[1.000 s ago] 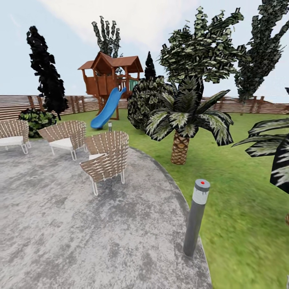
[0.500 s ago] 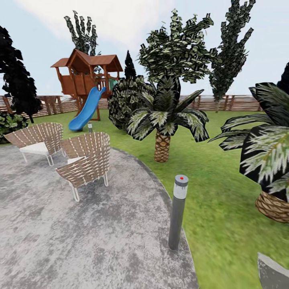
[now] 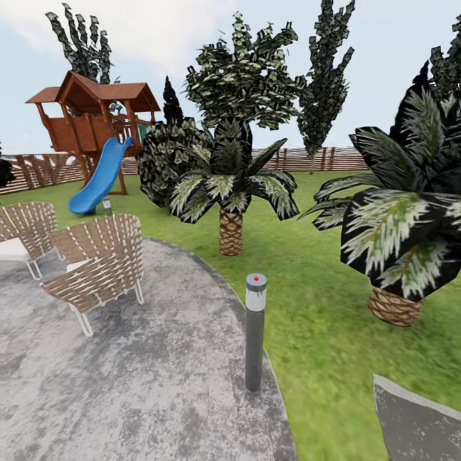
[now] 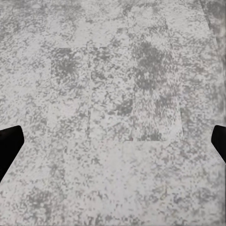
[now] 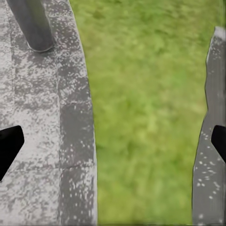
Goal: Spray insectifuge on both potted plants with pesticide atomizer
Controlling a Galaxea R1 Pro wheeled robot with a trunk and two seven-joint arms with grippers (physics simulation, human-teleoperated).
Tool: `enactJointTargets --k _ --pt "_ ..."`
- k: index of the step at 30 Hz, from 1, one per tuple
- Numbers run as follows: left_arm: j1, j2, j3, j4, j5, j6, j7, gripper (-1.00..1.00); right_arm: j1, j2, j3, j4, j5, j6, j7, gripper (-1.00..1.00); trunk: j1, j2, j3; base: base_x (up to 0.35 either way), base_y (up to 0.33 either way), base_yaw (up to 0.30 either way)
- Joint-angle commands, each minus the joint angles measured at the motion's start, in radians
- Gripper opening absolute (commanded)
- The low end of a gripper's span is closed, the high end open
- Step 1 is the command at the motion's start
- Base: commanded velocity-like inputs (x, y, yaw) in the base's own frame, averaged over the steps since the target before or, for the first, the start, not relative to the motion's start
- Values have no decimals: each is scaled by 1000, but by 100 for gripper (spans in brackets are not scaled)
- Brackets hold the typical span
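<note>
I am in the garden, on the round grey mottled paving [image 3: 141, 378] beside the lawn [image 3: 320, 301]. The pesticide atomizer and the potted plants are out of view. My left gripper [image 4: 113, 146] is open over bare paving [image 4: 113, 94], its black fingertips [image 4: 8, 143] far apart with nothing between them. My right gripper [image 5: 113, 146] is open too, hanging over the paving's curved edge [image 5: 75, 141] and the grass [image 5: 146, 108].
A grey bollard light [image 3: 255, 333] stands at the paving's edge, its base [image 5: 33, 23] close to my right gripper. Wicker chairs [image 3: 96, 266] sit at left. Two palms [image 3: 230, 192] [image 3: 403, 237] grow on the lawn. A grey slab [image 3: 416, 422] lies near right. Playhouse [image 3: 89, 121] and blue slide [image 3: 99, 176] stand far back.
The camera has swung to the right, so everything has slid left in the picture. The right palm and the grey slab corner have come further into view.
</note>
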Motion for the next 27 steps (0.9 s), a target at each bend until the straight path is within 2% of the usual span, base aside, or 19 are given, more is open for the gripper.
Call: enactJointTargets --k 1,19,27 --pt "0 1 0 0 -2 -3 1 100 -1 0 -1 1 -1 -3 0 100 0 -1 -1 0 0 -300" --pt "0 3 -8 2 -6 -3 -1 100 -1 0 -1 2 -1 -3 0 100 0 -1 -1 0 -1 -300" --pt "2 3 -8 2 -7 -3 0 100 -1 0 -1 1 -1 -3 0 100 0 -1 -4 0 -116 -294"
